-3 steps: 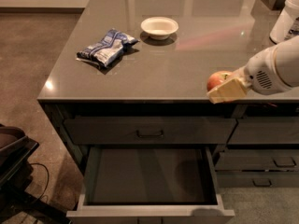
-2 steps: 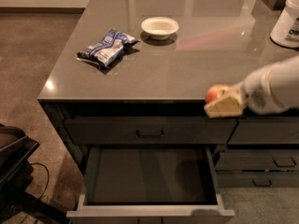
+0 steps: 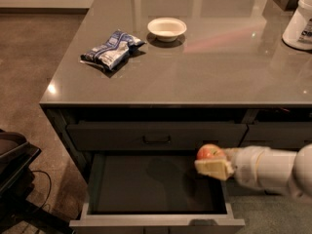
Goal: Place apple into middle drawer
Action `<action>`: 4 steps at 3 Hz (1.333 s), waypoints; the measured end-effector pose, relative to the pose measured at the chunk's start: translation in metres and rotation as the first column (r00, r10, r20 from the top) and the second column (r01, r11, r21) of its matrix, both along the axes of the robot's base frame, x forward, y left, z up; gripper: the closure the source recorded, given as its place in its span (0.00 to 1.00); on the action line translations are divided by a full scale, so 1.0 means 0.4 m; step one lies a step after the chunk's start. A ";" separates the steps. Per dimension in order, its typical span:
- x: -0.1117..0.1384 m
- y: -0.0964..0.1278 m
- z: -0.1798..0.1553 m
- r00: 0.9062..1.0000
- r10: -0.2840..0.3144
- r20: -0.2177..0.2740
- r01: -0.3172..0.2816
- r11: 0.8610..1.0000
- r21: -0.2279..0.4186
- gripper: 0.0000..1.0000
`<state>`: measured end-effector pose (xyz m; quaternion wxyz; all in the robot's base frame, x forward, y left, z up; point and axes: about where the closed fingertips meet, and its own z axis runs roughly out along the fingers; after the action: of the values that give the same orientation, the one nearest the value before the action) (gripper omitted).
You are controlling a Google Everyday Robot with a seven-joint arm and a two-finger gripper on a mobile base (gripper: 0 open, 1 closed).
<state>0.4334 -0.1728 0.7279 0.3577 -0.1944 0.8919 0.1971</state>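
The carry step looks nearly done: the pincer [image 3: 212, 164], clamped on the apple [image 3: 209, 152], hangs below the surface's [image 3: 195, 77] front edge, over the open middle drawer's [image 3: 146, 186] right end. Next, I judge, lower slightly and release.

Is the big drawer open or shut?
Open. The middle drawer is pulled out, its dark bottom showing; the gripper holds the apple over its right side.
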 end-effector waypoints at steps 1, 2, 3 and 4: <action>-0.030 0.019 -0.184 0.997 -0.040 -0.062 0.049 0.987 0.151 1.00; -0.035 0.031 -0.248 0.994 -0.034 -0.103 0.054 0.978 0.201 1.00; -0.036 0.033 -0.281 0.991 -0.053 -0.119 0.078 0.973 0.217 1.00; -0.036 0.072 -0.405 0.987 -0.059 -0.152 0.094 0.969 0.229 1.00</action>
<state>0.4189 -0.1440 0.5660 0.3203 -0.1013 0.8925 0.3010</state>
